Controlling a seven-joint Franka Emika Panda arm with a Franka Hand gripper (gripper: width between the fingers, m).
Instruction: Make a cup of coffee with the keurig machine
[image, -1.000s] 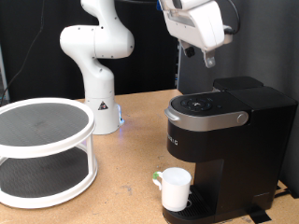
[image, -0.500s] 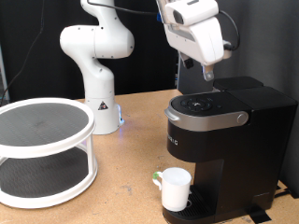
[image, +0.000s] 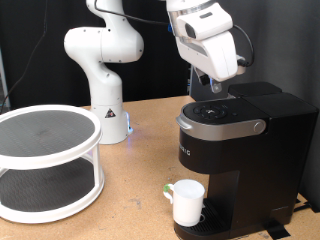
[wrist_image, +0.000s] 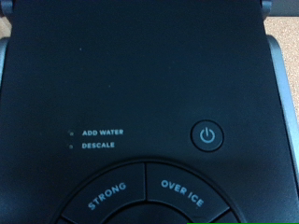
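Since a second ago the gripper (image: 217, 87) has come down, and now hangs just above the keurig machine (image: 243, 160); whether its fingers are apart or together cannot be made out. This boxy matte black brewer with grey-silver lid trim stands at the exterior view's right, its lower corner cut off. Filling the wrist view, its smooth dark top shows a round power button (wrist_image: 207, 135) and curved STRONG and OVER ICE keys, clipped at the edge. A plain white cylindrical cup (image: 187, 203) sits on the drip tray beneath the spout. At the left stands a white two-tier round rack (image: 42, 160) on the wooden table (image: 140, 175).
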